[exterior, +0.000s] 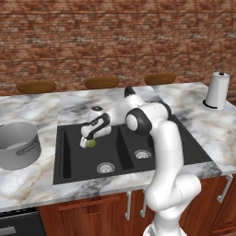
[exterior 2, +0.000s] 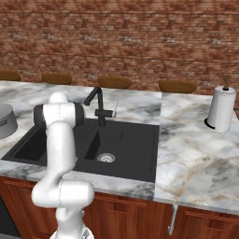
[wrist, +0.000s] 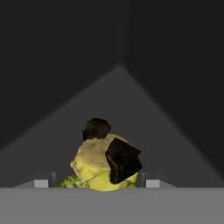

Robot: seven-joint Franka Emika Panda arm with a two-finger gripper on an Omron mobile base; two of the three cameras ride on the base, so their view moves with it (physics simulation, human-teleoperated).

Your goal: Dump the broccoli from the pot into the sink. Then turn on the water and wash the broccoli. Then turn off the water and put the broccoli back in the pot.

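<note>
The tiny yellow-green broccoli sits low in the larger left basin of the black sink, near its back wall. My gripper reaches down into that basin and is shut on the floret. In the hand view the broccoli lies between my two light grey fingertips, which press on it from both sides, gripper. The grey metal pot stands upright on the counter left of the sink, and its edge shows at the far left. The arm hides the basin's right part.
A black faucet rises behind the divider between the basins. A white paper towel roll stands on the counter at the right. Brown wooden stools line the counter's back edge. A brick wall stands behind.
</note>
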